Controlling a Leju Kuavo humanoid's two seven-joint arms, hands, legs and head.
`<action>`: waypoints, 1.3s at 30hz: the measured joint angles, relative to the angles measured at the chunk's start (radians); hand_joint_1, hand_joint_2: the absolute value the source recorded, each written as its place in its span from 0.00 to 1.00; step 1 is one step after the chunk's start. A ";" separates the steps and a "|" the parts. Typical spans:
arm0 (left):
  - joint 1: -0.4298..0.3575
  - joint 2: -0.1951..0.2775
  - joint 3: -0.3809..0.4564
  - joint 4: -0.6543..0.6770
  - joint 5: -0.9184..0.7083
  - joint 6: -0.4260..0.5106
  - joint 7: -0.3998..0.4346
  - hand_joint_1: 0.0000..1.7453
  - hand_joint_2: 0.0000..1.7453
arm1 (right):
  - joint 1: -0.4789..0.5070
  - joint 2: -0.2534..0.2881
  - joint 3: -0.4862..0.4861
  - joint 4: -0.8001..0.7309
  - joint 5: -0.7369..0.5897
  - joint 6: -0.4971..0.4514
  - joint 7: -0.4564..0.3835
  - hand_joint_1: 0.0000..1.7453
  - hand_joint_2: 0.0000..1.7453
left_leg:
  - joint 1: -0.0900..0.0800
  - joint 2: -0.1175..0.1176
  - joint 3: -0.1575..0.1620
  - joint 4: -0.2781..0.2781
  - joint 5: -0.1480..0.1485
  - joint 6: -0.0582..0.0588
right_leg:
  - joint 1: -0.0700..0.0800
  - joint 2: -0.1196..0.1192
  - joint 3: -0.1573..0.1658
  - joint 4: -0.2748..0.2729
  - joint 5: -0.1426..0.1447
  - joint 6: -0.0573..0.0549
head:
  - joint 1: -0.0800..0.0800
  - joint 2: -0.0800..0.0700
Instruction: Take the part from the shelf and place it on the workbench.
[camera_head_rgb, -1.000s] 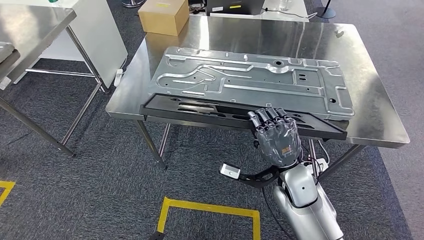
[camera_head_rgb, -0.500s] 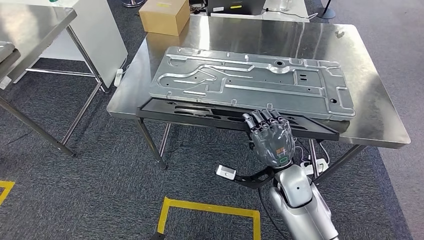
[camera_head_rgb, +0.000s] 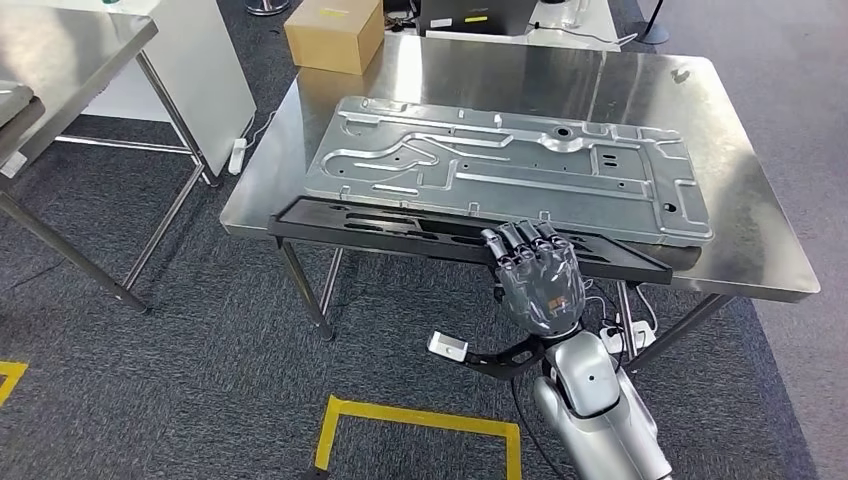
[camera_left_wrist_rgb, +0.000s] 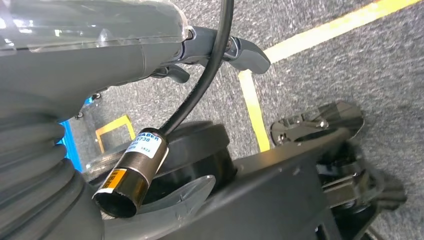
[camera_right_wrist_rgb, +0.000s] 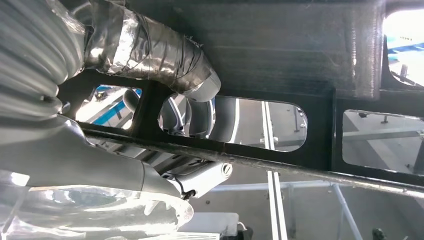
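Note:
The part, a large stamped silver metal panel (camera_head_rgb: 510, 170), lies flat on the steel workbench (camera_head_rgb: 760, 240). Its near edge overlaps a long black slotted tray (camera_head_rgb: 380, 222) that juts past the bench's front edge. My right hand (camera_head_rgb: 540, 280) grips the tray's front rail from below, fingers curled over the top. In the right wrist view the tape-wrapped thumb (camera_right_wrist_rgb: 150, 55) presses against the tray's underside (camera_right_wrist_rgb: 280, 50). My left hand (camera_left_wrist_rgb: 100, 55) hangs over the carpet and holds nothing.
A cardboard box (camera_head_rgb: 335, 35) stands on the bench's far left corner. Another steel table (camera_head_rgb: 70, 50) stands at the left. Yellow tape (camera_head_rgb: 420, 415) marks a square on the carpet in front of the bench.
My right hand and the black tray have shifted slightly left along the bench's front edge. The silver panel has stayed on the bench.

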 joint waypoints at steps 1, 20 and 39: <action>0.000 0.000 0.000 0.000 0.000 0.000 0.000 0.00 1.00 | 0.001 0.000 0.000 0.001 0.000 0.000 0.000 1.00 1.00 | 0.000 0.000 0.001 -0.002 0.001 0.002 | -0.003 0.001 -0.031 0.062 -0.029 0.005 | 0.000 0.000; -0.002 -0.003 0.000 0.000 0.003 -0.004 -0.010 0.00 1.00 | 0.004 0.000 0.003 0.011 0.015 0.000 0.011 1.00 1.00 | -0.003 -0.035 -0.169 0.337 -0.127 -0.037 | 0.005 0.014 0.034 -0.040 0.010 -0.052 | -0.005 0.000; 0.011 -0.006 0.000 0.001 0.025 -0.002 -0.016 0.00 1.00 | -0.017 0.000 0.027 0.039 0.006 0.000 0.008 1.00 1.00 | -0.021 -0.041 -0.023 0.059 -0.038 0.004 | -0.005 0.000 -0.013 -0.014 0.052 -0.004 | -0.007 0.000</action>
